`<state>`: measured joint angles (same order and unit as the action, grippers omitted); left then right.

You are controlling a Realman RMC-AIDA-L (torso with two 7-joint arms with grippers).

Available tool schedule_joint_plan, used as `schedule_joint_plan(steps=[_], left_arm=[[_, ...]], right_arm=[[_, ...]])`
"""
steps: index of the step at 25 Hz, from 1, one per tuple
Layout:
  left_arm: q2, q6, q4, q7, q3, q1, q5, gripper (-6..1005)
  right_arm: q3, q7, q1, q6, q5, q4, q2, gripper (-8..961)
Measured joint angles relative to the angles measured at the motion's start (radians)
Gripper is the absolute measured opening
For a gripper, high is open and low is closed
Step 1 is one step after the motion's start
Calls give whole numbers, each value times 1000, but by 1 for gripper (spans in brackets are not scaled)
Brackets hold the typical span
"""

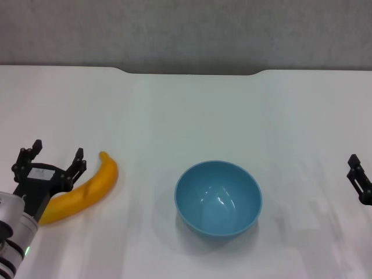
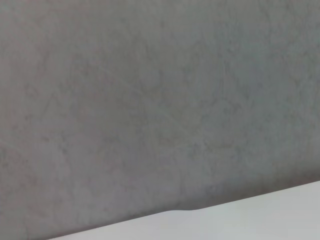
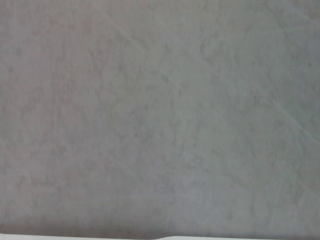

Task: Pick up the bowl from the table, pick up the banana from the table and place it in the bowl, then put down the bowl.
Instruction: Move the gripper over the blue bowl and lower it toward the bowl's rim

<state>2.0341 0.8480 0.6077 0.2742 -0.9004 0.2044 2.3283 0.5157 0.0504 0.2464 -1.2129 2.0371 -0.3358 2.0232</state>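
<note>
The light-blue bowl (image 1: pixel 218 198) stands upright and empty on the white table (image 1: pixel 186 110), a little right of the middle and near the front. The yellow-orange banana (image 1: pixel 86 190) lies on the table at the front left, its tip pointing away from me. My left gripper (image 1: pixel 53 160) is open, raised well above the table at the front left, its fingers left of the banana's far end, holding nothing. My right gripper (image 1: pixel 360 177) shows only partly at the right edge, well clear of the bowl. Neither wrist view shows the bowl or the banana.
The table's far edge has a shallow notch (image 1: pixel 189 72) with grey floor beyond it. The left wrist view shows grey floor and a strip of table edge (image 2: pixel 240 220). The right wrist view shows grey floor and a thin table strip (image 3: pixel 100 237).
</note>
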Motion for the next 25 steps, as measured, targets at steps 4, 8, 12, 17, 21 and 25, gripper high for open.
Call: schedule_joint_plan(steps=[4,8,12,17,21,25], left_arm=[[0,-2,1,-22,0,-3,4,894],[0,-5,1,-22,0,0,5,893],[-1,-8,1,-22,0,4,4,893],[-3,-26,11,-20,-2,6,3,893],[-12,-92,75,-11,-15,7,4,892],[-20,-218,167,39,-69,8,6,892]], right_arm=[[0,0,1,0,0,0,0,709],[1,0,4,-1,0,-5,0,709],[1,0,6,0,0,-6,0,710],[1,4,9,5,0,-11,-1,710],[2,5,9,4,3,-29,-7,709],[3,29,19,7,9,-42,-14,710]])
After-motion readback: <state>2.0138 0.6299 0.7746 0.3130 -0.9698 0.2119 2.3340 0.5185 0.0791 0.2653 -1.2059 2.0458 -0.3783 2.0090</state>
